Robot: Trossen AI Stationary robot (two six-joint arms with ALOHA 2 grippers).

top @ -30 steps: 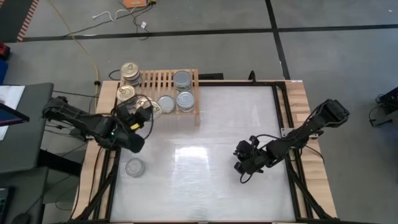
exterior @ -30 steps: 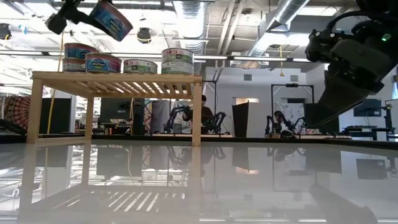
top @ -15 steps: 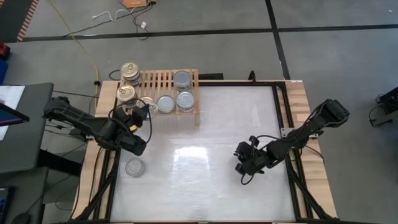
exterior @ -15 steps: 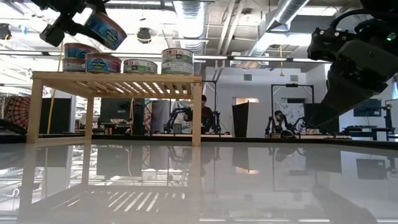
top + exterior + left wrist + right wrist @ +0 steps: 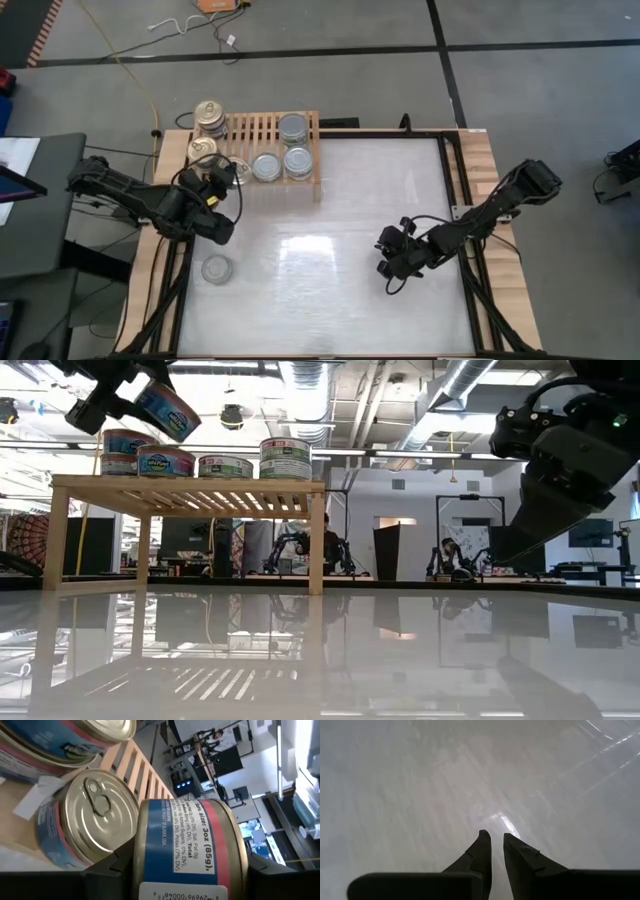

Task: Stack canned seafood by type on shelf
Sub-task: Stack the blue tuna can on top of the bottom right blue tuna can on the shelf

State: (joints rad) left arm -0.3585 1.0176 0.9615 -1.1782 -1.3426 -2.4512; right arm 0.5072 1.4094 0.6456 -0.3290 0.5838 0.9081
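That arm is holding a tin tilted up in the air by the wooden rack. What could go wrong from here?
1. The left gripper holds its tin tilted above the shelf; set down crooked, it might roll or slide off.
2. It hangs close to the gold-topped tin at the shelf's end, so lowering it could knock that one over the edge.

The left arm reaches in from the left edge, elbow bent, its left gripper (image 5: pixel 218 177) raised and tilted, jaws clamped across a can (image 5: pixel 186 851). The right arm angles in from the right, its right gripper (image 5: pixel 388 262) poised low over the surface, jaws nearly together, empty.
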